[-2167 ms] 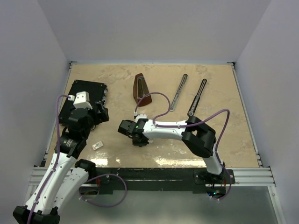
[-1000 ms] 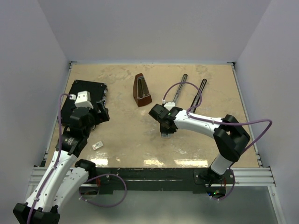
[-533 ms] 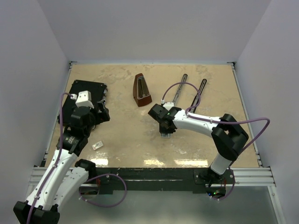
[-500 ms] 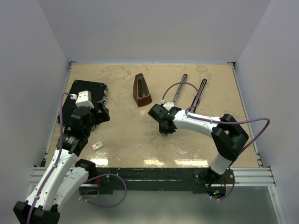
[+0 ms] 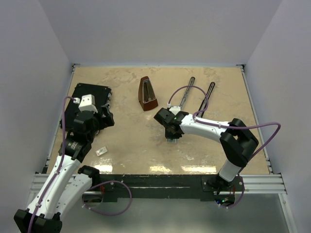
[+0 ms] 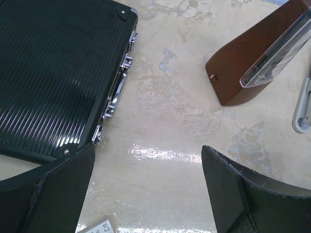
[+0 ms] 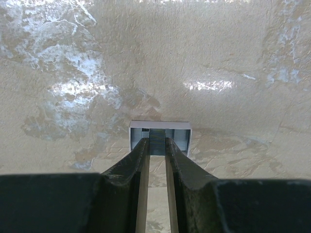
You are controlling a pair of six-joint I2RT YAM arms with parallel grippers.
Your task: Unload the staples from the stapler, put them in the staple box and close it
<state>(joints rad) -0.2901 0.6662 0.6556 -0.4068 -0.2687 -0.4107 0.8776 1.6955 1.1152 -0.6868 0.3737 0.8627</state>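
Observation:
The stapler lies opened out flat at the back right as two long thin bars, one silvery (image 5: 186, 96) and one black (image 5: 206, 100). My right gripper (image 5: 171, 138) is low over the table in front of them. In the right wrist view its fingertips (image 7: 157, 145) are shut on the middle of the staples (image 7: 160, 132), a short silvery strip lying crosswise. Whether the strip touches the table I cannot tell. My left gripper (image 6: 148, 194) hangs wide open over bare table at the left, holding nothing.
A brown pyramid metronome (image 5: 147, 93) stands at the back centre, left of the stapler. A large flat black case (image 5: 87, 104) lies at the far left, under the left arm. A small white rectangular piece (image 5: 101, 151) lies near the front left.
The right gripper has swung from the table's centre-left to the spot in front of the stapler, then held still for the last second. The left arm has barely moved.

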